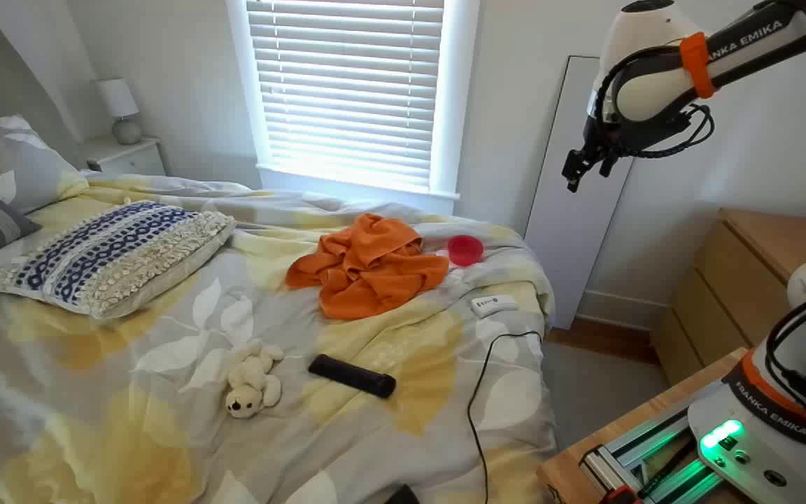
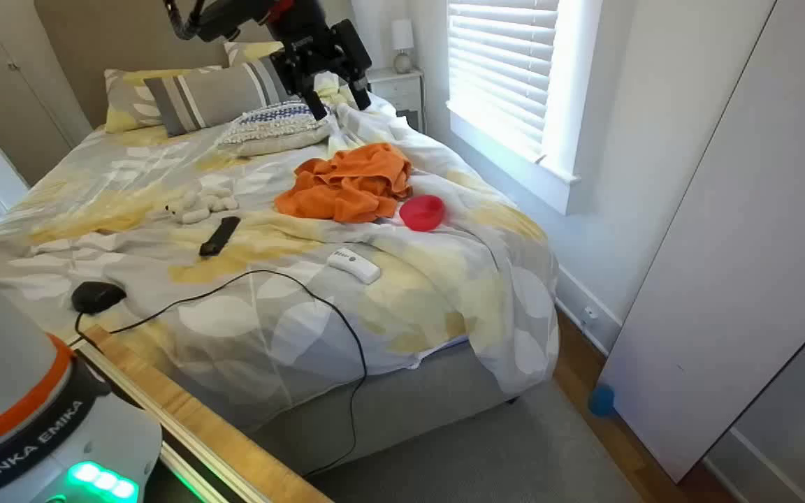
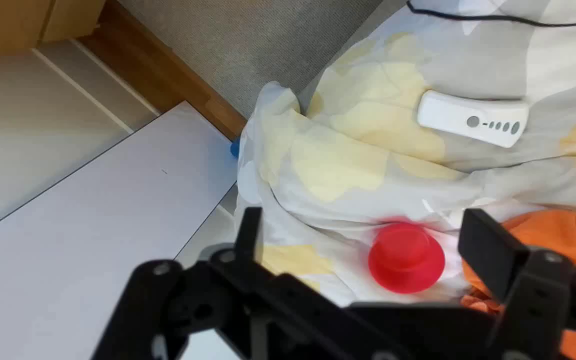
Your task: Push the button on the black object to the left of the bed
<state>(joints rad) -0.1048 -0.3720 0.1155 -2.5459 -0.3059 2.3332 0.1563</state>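
I held the gripper [image 2: 339,105] spread wide, empty. The black bar [image 1: 352,376] lay inward from the bed's [image 1: 165,420] foot edge; a table lamp [image 1: 117,99] stood by one head corner.

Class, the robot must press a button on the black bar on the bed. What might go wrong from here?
The white remote shows a row of button-like marks, so it might be pressed instead of the black bar. The bar lies on rumpled bedding, which may give way under a push. The gripper is open, and no button can be made out on the bar, so its press could miss.
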